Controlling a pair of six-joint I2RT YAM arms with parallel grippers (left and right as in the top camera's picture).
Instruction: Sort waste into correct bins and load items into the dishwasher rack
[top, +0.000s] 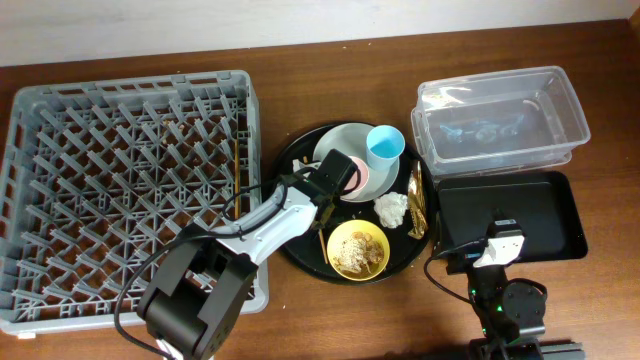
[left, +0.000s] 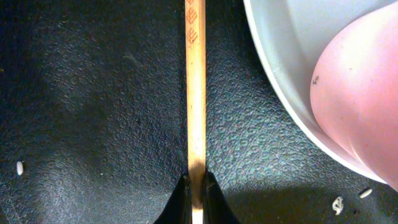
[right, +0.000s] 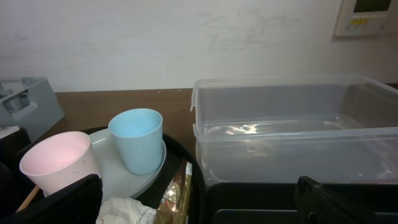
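One yellow bowl (crumbs inside)

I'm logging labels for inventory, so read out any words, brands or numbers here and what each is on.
Nothing here can be read as text.
Wall panel: small markings, too blurred to read.
Chopstick: stamped diamond pattern only, no letters.

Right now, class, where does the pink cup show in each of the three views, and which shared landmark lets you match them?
Overhead: pink cup near the middle, just below the light-blue cup.
Left wrist: pink cup close up at the right edge, right of the chopstick.
Right wrist: pink cup at lower left, left of the light-blue cup.
Shared landmark: the white plate, right by the cup in all three.
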